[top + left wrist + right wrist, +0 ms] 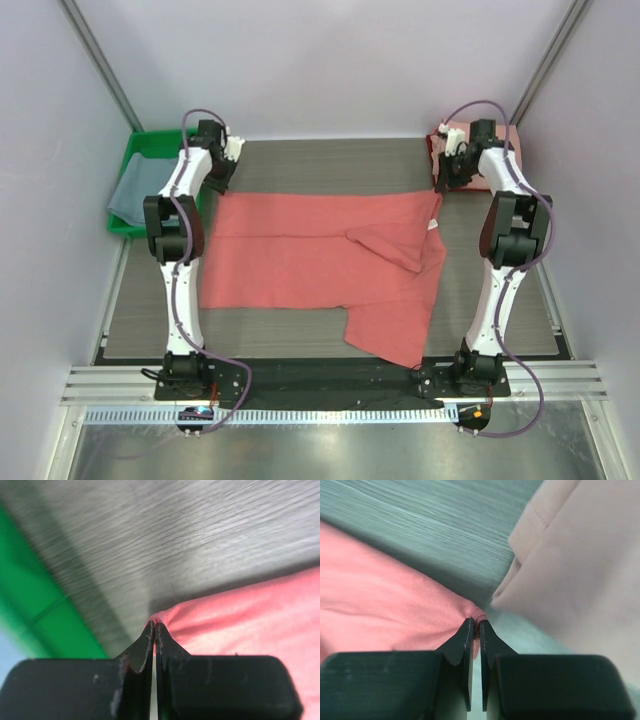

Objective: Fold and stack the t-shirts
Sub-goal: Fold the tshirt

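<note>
coral-red t-shirt (310, 255) lies spread across the table (330, 160), its two far corners pinched by the clenched left gripper (154, 626) and right gripper (475, 623), each holding only a thin edge of cloth that could slip out if the arms pull unevenly.

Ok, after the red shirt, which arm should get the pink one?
Right, probably. The right end effector pinches a far corner of the coral-red t-shirt, just beside the pale pink t-shirt. The left end effector pinches the other far corner, over by the green tray.
</note>
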Controlling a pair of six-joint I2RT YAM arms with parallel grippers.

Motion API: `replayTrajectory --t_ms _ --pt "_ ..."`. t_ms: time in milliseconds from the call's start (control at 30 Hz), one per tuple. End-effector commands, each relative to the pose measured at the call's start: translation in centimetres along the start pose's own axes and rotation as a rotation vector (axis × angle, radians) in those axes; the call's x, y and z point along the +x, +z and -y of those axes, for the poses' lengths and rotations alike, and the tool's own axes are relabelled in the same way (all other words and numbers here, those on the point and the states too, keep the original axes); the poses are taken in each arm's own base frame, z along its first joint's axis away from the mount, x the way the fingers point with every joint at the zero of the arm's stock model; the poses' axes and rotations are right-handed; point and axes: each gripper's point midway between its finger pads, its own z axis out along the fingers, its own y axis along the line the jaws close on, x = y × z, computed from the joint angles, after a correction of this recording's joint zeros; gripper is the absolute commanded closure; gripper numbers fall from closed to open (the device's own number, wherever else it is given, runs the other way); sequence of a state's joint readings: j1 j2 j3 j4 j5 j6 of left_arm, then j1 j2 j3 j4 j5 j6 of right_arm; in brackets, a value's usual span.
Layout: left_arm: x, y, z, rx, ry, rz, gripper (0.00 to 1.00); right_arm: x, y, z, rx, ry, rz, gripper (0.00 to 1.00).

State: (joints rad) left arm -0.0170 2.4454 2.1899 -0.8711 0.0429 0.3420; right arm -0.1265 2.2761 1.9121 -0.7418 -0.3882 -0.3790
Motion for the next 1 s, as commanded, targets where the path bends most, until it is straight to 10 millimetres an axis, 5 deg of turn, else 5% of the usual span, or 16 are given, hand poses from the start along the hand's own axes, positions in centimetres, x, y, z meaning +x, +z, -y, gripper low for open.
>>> replayTrajectory --t_ms 0,67,167,267,333,367,567,700,800,833,967 --pt "-5.8 -9.6 -2.2 -0.089 -0.022 0.232 1.0 -8.0 -11.2 -2.2 0.081 -0.113 0.252 0.99" --pt "-7.4 -14.3 -2.6 -0.121 -0.025 0.322 1.0 -9.2 -13.9 -2.9 0.105 -0.138 0.304 0.99" --pt "-8.5 -19.2 -2.6 -0.143 -0.02 0.412 1.0 -11.2 -20.4 -5.0 0.154 -0.214 0.422 0.99" --pt "-8.9 -24.4 -2.2 -0.161 -0.024 0.497 1.0 -11.2 -23.4 -6.0 0.182 -0.267 0.464 0.99" --pt "-8.3 -25.9 -2.0 -0.173 -0.028 0.512 1.0 -10.9 -26.1 -7.0 0.214 -0.303 0.501 0.99" --pt "-8.1 -28.5 -1.8 -0.19 -0.027 0.554 1.0 -10.7 -26.9 -7.3 0.224 -0.313 0.512 0.99" --pt "-5.1 -34.6 -0.8 -0.247 -0.031 0.625 1.0 -7.7 -35.6 -12.0 0.308 -0.431 0.649 0.99" --pt "-1.7 -41.3 0.9 -0.289 -0.017 0.73 1.0 -4.8 -41.3 -15.6 0.349 -0.491 0.753 0.99" --pt "0.4 -44.0 1.8 -0.326 0.0 0.795 1.0 -2.1 -45.2 -18.4 0.374 -0.519 0.812 0.99" --pt "1.8 -47.3 2.6 -0.358 0.012 0.874 1.0 -1.5 -46.2 -19.1 0.383 -0.53 0.826 0.99" --pt "4.3 -51.9 3.9 -0.415 0.037 1.015 1.0 1.1 -51.0 -22.2 0.422 -0.571 0.91 0.99"
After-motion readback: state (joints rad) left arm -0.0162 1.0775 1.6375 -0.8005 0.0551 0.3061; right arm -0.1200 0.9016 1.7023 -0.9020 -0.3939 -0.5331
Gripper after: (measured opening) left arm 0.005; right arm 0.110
